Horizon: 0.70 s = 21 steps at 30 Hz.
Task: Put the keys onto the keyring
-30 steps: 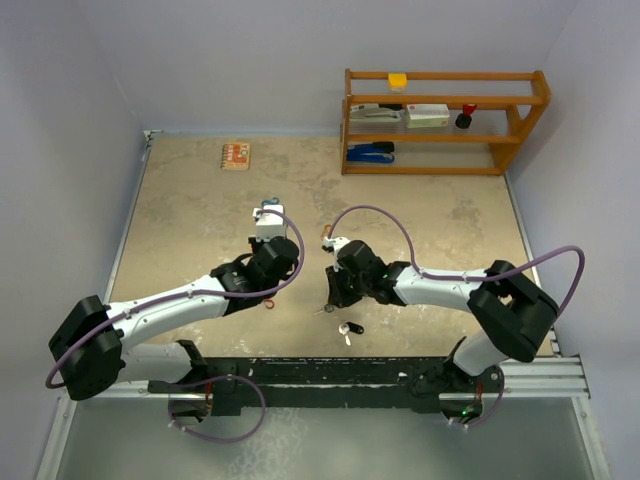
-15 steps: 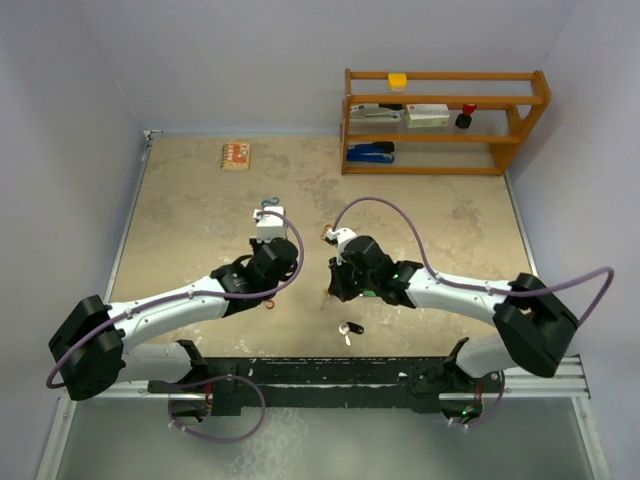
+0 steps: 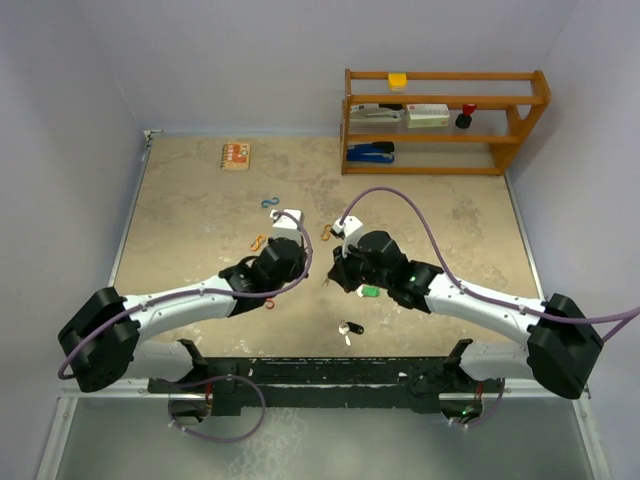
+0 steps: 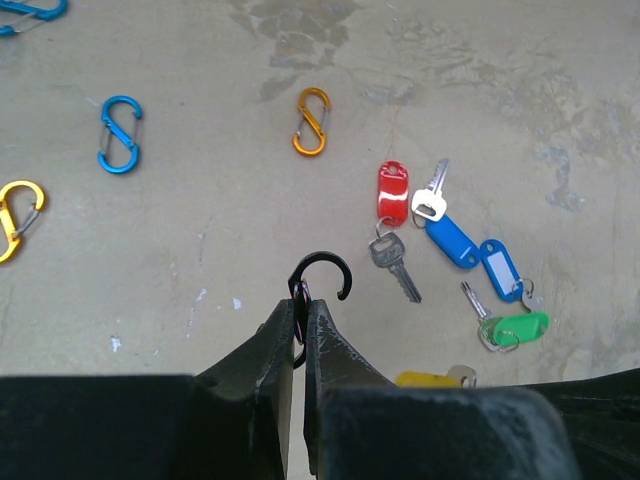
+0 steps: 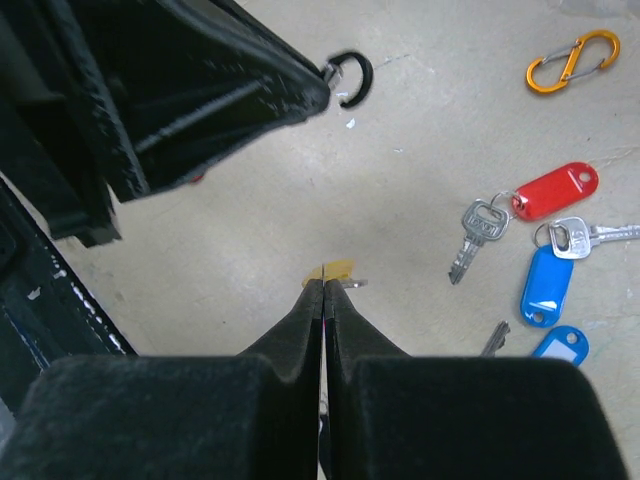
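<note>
My left gripper (image 4: 300,302) is shut on a black hook-shaped keyring (image 4: 322,274), whose open hook sticks out past the fingertips well above the table. My right gripper (image 5: 325,283) is shut on a yellow-headed key (image 5: 336,269), seen edge-on at its tips. The keyring also shows in the right wrist view (image 5: 352,76), up and left of that key. On the table lie a red-tagged key (image 4: 393,192), a white-headed key (image 4: 430,202), two blue-tagged keys (image 4: 452,240), a green-tagged key (image 4: 520,327) and a bare silver key (image 4: 393,262). In the top view both grippers (image 3: 300,270) (image 3: 336,280) meet at the table's middle.
S-shaped clips lie about: orange (image 4: 312,120), blue (image 4: 120,148) and yellow (image 4: 15,220). A black-headed key (image 3: 349,328) lies near the front edge. A wooden shelf (image 3: 440,120) with staplers stands at the back right. A small orange notebook (image 3: 235,155) lies at the back left.
My right arm has stretched out and its gripper has risen toward the left one. My left wrist has shifted right. The green-tagged key now shows beside the right gripper.
</note>
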Motion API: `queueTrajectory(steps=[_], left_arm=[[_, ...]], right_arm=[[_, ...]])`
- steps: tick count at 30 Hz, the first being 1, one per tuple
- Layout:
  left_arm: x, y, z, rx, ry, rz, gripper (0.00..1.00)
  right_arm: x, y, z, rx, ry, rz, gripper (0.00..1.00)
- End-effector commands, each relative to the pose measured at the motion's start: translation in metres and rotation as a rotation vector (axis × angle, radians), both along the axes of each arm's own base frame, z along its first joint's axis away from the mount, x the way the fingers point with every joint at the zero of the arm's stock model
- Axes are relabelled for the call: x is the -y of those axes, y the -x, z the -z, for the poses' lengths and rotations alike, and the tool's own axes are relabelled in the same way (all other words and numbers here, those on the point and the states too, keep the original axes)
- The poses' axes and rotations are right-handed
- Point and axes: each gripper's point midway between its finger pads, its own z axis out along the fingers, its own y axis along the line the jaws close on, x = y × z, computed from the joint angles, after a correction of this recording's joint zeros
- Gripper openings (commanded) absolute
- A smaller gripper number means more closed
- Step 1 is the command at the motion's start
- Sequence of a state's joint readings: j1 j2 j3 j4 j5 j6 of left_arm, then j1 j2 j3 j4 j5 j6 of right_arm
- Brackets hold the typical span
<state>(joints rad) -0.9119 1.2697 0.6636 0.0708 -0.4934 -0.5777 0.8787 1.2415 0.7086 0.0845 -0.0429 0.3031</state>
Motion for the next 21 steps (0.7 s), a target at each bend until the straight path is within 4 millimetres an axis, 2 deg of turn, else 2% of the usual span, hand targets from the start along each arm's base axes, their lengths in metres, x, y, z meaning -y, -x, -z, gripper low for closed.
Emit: queueTrajectory(steps=[1,12,21], left_arm=[[0.035,-0.003,-0.018,0.017,0.067,0.13,0.0],[0.059,0.009,-0.007,-0.066,0.071,0.251,0.0],[0.064,0.015,-0.005,-0.09,0.073,0.292,0.0]], right_arm=[[-0.01,-0.013,-0.035,0.105,-0.054,-0.007,0.0],[-0.009,-0.02,-0.027,0.126,-0.03,0.01,0.0],[-0.006,-0.025,-0.025,0.149,-0.022,0.029,0.0]])
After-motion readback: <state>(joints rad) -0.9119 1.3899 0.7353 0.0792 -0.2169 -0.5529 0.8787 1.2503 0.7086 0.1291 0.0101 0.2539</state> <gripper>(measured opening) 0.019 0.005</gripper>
